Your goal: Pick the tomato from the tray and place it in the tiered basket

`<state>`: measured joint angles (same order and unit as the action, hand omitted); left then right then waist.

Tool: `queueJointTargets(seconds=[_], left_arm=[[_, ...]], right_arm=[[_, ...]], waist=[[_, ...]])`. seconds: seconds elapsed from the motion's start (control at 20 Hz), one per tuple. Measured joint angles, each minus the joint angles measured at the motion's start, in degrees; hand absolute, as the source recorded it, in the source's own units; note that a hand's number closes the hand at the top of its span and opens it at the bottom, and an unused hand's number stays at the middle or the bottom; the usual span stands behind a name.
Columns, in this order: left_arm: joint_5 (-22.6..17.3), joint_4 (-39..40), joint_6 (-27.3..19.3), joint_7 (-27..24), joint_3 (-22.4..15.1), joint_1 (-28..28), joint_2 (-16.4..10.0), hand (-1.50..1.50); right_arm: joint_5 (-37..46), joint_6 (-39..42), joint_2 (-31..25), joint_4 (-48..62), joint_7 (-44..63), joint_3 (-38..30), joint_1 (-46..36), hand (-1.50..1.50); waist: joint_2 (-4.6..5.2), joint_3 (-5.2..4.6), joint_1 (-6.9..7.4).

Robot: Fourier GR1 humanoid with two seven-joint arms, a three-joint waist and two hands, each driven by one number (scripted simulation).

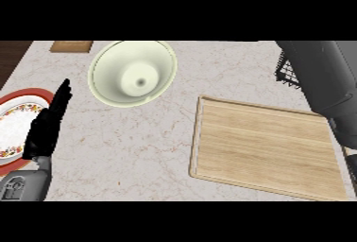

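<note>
- Right forearm [320, 80], grey and bulky, fills the upper right corner, nearest the lens. It runs up across the black wire tiered basket [284, 74], of which only a corner shows at the arm's left flank.
- Right hand: lies past the forearm's end, out of sight. Cannot tell how its fingers stand or whether they hold anything.
- Tomato: not visible anywhere. None shows on the pale rectangular wooden tray [265, 151], whose right edge the forearm covers.
- Judgement: the fruit is either in the hidden hand or under the arm, so the step in hand is probably carry-and-place at the basket.
- Left hand [47, 124]: black, fingers straight and together, holding nothing. It rests at the view's left edge over the red-rimmed floral plate [17, 113].
- Cream round bowl [132, 73] sits on the white marbled counter [140, 156], well apart from the basket and not in the way.
- To do the step well:
  - centre the hand over a tier and lower it until the fruit is inside the wire rim
  - let go low, since a round tomato rolls
  - withdraw straight upward to avoid catching the wires
</note>
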<state>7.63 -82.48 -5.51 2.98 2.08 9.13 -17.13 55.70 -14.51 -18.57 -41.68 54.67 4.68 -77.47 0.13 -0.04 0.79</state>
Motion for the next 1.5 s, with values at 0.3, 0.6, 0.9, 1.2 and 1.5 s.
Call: queueJointTargets(seconds=[0.3, 0.6, 0.9, 1.2, 1.5], left_arm=[[0.8, -0.4, -0.2, 0.9, -0.2, 0.7, 0.9, 0.0], [0.7, -0.5, 0.3, 1.2, 0.2, 1.2, 0.8, 0.0], [0.9, -0.9, 0.8, 0.6, 0.3, 0.7, 0.7, 0.0], [1.7, -0.5, 0.3, 1.4, 0.2, 1.9, 1.5, 0.0], [1.7, -0.1, 0.8, 0.0, 0.5, 1.0, 1.7, 0.0]], right_arm=[[-1.0, 1.0, -3.1, 4.1, -6.5, -2.6, -0.3, 1.5], [3.1, 1.5, -8.3, 11.1, -11.1, -1.3, 0.5, 1.5], [8.5, 3.1, -13.4, 17.9, -12.3, 0.9, 0.1, 1.5], [8.6, 2.8, -17.1, 22.1, -18.6, -0.8, 0.8, 1.5], [5.4, 2.0, -18.9, 25.1, -26.0, -4.8, 2.8, 1.5]], waist=[[0.09, 0.0, 0.14], [0.32, 0.01, 0.46], [0.46, 0.01, 0.85], [0.45, 0.04, 0.74], [0.53, 0.08, 0.91]])
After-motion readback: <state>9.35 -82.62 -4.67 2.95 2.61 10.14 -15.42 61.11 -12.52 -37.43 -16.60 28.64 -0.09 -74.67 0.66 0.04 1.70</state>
